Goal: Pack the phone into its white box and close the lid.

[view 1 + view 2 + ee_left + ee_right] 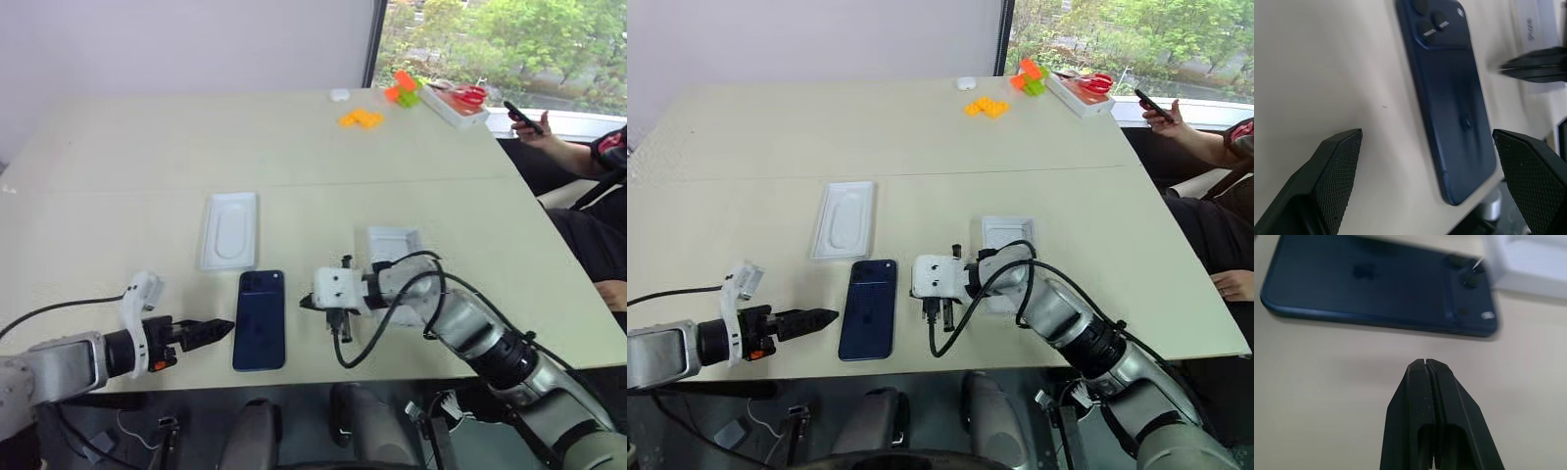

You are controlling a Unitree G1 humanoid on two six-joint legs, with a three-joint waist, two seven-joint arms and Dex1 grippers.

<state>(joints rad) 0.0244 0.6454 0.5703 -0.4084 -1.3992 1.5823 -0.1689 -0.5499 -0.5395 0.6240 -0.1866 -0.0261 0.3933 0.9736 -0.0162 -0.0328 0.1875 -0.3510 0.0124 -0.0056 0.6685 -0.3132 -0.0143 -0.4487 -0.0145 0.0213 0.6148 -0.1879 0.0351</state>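
At lower left the left hand (217, 330) lies low over the bench (118, 176), fingers spread wide and empty, aimed at the phone's near edge, probably to brace or pinch it; above and right of it the white box lid lies flat; the phone (260, 319) rests back-up in the lower middle, camera cluster at its far end; just right, the right hand (306, 303) is pressed shut on nothing, tip toward the phone's side, likely to nudge it; behind its wrist sits the white box (392, 242), partly hidden by cable.
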